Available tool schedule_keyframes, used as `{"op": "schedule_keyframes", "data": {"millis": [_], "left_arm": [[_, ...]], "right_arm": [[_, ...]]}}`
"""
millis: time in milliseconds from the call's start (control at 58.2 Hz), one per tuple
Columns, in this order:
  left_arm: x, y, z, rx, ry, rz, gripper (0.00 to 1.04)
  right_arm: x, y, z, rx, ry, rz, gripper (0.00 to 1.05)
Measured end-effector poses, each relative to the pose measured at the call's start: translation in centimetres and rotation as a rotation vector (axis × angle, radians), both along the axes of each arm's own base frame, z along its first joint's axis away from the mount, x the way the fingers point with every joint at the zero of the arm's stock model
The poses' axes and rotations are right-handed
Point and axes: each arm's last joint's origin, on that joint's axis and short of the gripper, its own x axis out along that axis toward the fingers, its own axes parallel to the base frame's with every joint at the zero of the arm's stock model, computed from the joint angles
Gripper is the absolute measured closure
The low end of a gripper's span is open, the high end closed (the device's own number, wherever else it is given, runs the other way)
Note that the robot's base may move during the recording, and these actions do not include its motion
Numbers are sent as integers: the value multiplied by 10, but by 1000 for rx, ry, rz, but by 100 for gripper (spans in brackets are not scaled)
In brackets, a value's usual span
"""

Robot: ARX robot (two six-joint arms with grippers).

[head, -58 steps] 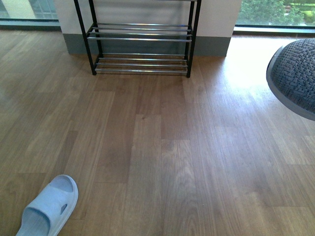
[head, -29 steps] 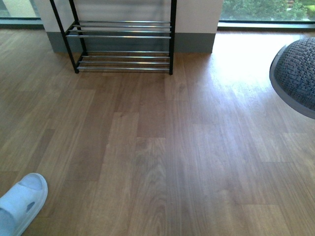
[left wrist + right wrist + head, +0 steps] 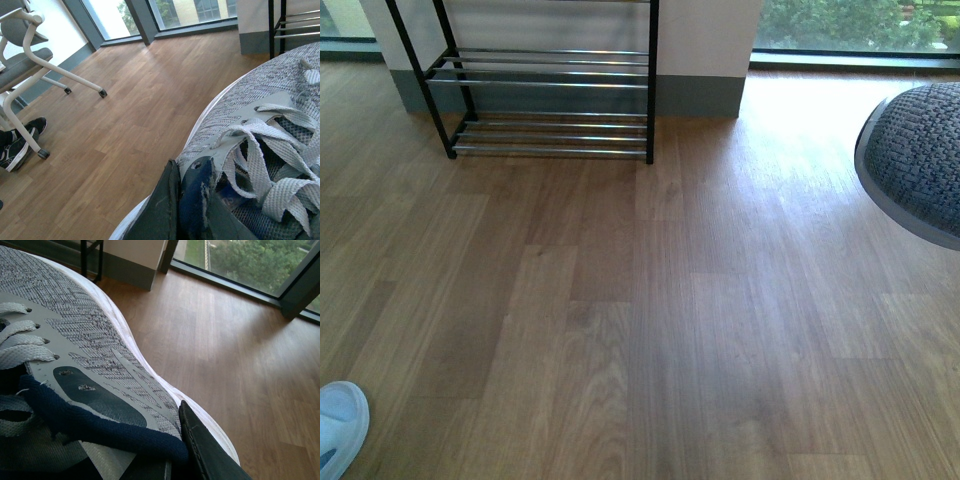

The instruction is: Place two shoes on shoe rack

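You see left gripper (image 3: 192,212) clamped on first sneaker (image 3: 250,100) collar, right gripper (image 3: 175,462) on second sneaker (image 3: 75,315); fingers mostly hidden. Rack (image 3: 550,85) top cut off.

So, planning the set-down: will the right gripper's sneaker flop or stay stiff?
Likely fairly stiff: the sneaker has a solid-looking white sole. Its soft-looking navy collar probably gives where pinched. It may rock on the shoe rack's thin bars.

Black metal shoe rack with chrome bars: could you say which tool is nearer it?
Probably the left. The rack stands ahead, left of centre; the left tool holds one grey knit sneaker on that side; the right tool's other sneaker hangs far right.
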Motion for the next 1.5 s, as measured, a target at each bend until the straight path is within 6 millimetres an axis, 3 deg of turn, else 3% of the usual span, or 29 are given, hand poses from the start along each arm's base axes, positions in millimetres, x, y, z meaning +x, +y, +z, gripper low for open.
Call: {"op": "schedule_keyframes", "data": {"millis": [1495], "left_arm": [[0,0,0,-4,2,-15,103]], "right_arm": [[0,-1,0,-3,3,-15,103]]}}
